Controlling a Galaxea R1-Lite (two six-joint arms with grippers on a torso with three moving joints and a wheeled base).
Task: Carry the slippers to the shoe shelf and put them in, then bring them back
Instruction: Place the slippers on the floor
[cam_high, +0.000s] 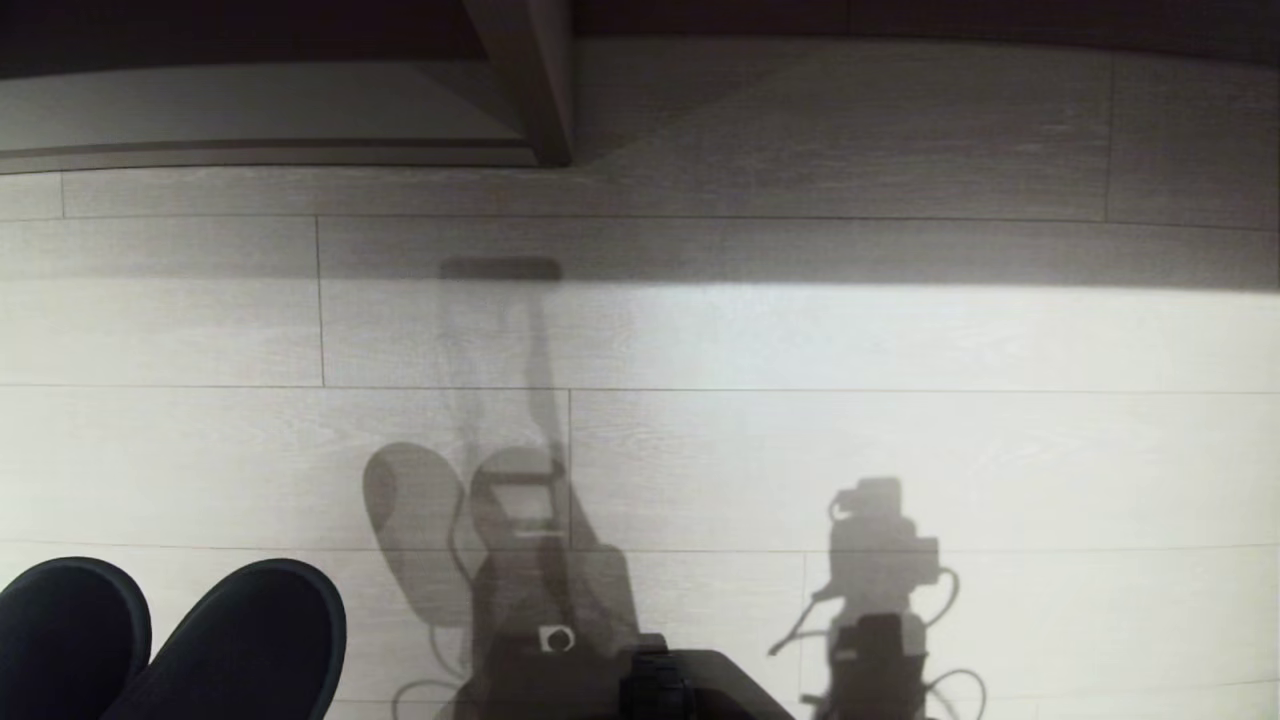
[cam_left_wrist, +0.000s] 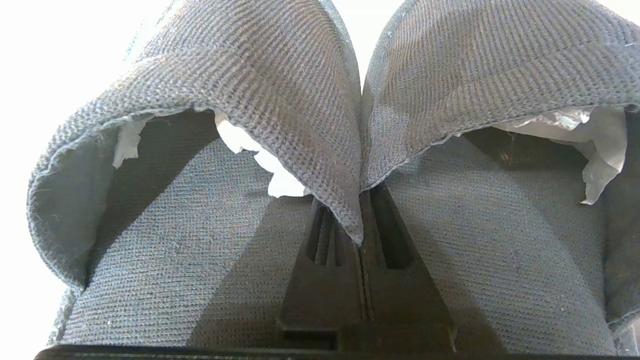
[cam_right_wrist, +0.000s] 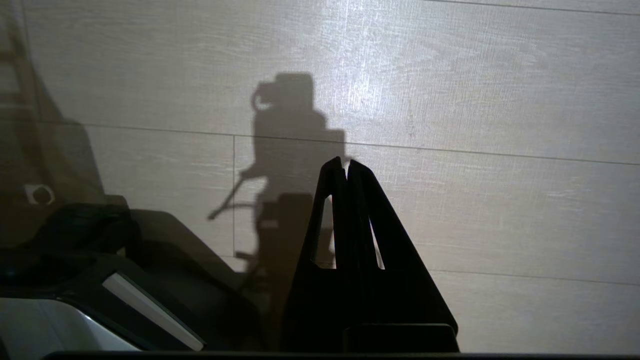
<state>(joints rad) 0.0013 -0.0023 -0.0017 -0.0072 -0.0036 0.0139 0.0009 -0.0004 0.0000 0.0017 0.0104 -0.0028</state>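
Pale grey wood-grain plank floor (cam_high: 800, 340) under bright light with robot shadows, dark-edged grey-beige board shoe shelf (cam_high: 250, 110) at far left, dark charcoal knit fabric slippers (cam_left_wrist: 320, 100) pinched at their inner edges by left hand (cam_left_wrist: 361, 235), right hand (cam_right_wrist: 345, 167) pressed together, empty, no readable writing

No legible text, label, brand, number or sign in any view.
The slippers (cam_left_wrist: 280, 100) show plain knit fabric without print; the floor boards (cam_high: 800, 340) carry wood grain only; a small pale round patch in the robot's shadow is only light.
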